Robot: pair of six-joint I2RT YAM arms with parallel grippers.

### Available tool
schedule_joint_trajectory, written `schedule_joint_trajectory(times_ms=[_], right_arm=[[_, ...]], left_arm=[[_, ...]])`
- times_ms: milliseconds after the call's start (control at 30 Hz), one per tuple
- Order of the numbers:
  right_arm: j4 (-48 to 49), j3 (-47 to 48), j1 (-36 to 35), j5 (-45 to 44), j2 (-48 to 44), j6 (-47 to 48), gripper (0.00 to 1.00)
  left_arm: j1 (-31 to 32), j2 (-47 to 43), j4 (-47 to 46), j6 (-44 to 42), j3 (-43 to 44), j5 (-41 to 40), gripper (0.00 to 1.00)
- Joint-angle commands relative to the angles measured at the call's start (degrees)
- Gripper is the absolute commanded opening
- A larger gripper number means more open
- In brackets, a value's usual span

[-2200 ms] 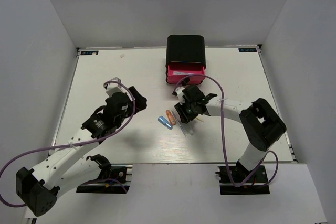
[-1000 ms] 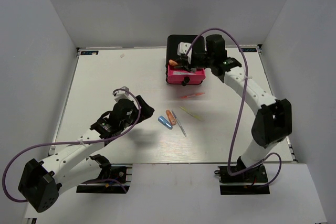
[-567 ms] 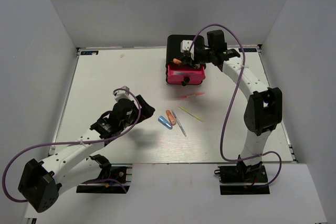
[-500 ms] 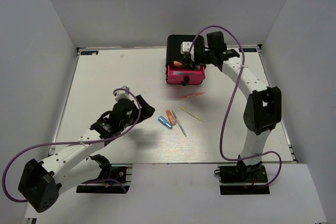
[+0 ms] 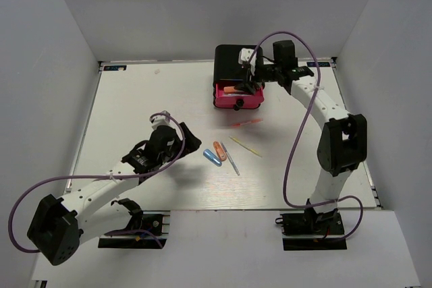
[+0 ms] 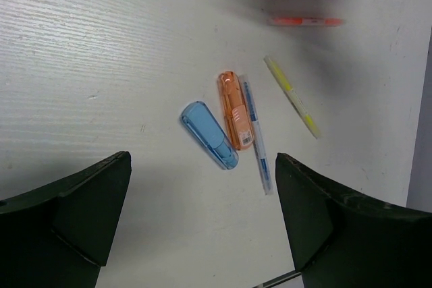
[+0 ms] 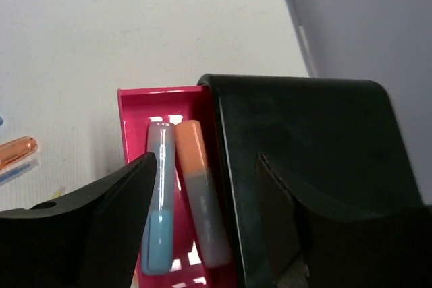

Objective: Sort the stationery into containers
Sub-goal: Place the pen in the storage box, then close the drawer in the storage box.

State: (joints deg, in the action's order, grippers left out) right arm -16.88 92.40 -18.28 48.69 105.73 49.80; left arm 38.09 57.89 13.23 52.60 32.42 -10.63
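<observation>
Since the blue capsule [image 6: 209,135] and orange capsule [image 6: 234,110] lie side by side on the counter [image 6: 101,45], the light-blue pen [image 6: 256,136] just beside them, we see their long axes running roughly crosswise to the gap of the left fingers [image 6: 74,200], which hang above them, wide apart and empty. We judge the left arm nearer. The right fingers [image 7: 115,214], spread and holding nothing, hover over the open pink drawer [image 7: 131,109], well apart.

right claw [image 5: 252,79]: over open pink drawer [image 5: 246,101] | yellow pen [image 5: 244,146]: on table [image 5: 135,99]
</observation>
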Motion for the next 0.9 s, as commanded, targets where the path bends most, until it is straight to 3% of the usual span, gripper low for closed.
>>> schedule_joint_trajectory(times_ms=[0, 67, 100, 167, 200, 300, 333, 400, 467, 500, 600, 800, 867], right_arm=[[12.2, -3.6, 0.6, -2.9, -8.2, -13.4, 0.66], [27.8, -10.8, 0.6, -6.9, -13.1, -19.4, 0.57], [31.7, -17.6, 0.4, -14.6, -17.9, -29.9, 0.45], [39.9, -25.7, 0.6, -17.8, -20.0, -36.4, 0.06], [38.3, -27.5, 1.0, -18.4, -21.3, -41.7, 0.00], [25.8, -28.4, 0.9, -8.3, -23.0, -42.6, 0.00], [25.5, -29.8, 0.6, -6.3, -24.6, -43.6, 0.07], [27.7, -37.7, 0.1, -4.8, -28.1, -45.8, 0.43], [29.9, -41.1, -0.6, -6.8, -31.3, -49.2, 0.43], [30.9, -44.4, -0.5, -7.8, -31.4, -55.2, 0.44], [35.6, -48.2, -0.7, -16.5, -31.6, -64.4, 0.46], [39.4, -47.4, -1.5, -24.2, -27.3, -75.7, 0.60], [39.5, -46.8, -1.5, -25.0, -26.0, -78.7, 0.60]], left_arm=[[-0.1, -0.1, -1.6, -0.1, 2.0, 0.5, 0.97], [-0.1, 0.4, -2.2, -0.1, 2.0, 0.5, 0.97], [-0.1, 0.4, -2.2, -0.1, 2.0, 0.5, 0.97], [-0.1, 1.4, -2.8, -0.1, 2.0, 1.1, 0.96], [-0.1, 1.4, -2.8, -0.1, 2.0, 1.1, 0.96], [-0.1, 2.8, -2.8, -0.1, 2.6, 1.7, 0.94], [-0.1, 2.8, -2.8, -0.1, 2.6, 1.7, 0.94], [-0.1, 3.5, -2.8, -0.1, 2.6, 1.7, 0.94], [-0.1, 3.5, -3.8, -0.1, 2.6, 2.3, 0.94], [-0.1, 3.5, -3.8, -0.1, 2.1, 2.3, 0.94], [-0.1, 4.0, -3.8, -0.1, 2.7, 2.3, 0.94], [-0.1, 4.5, -3.3, -0.1, 2.7, 2.3, 0.94], [-0.1, 3.9, -3.3, -0.1, 2.7, 2.3, 0.94]])
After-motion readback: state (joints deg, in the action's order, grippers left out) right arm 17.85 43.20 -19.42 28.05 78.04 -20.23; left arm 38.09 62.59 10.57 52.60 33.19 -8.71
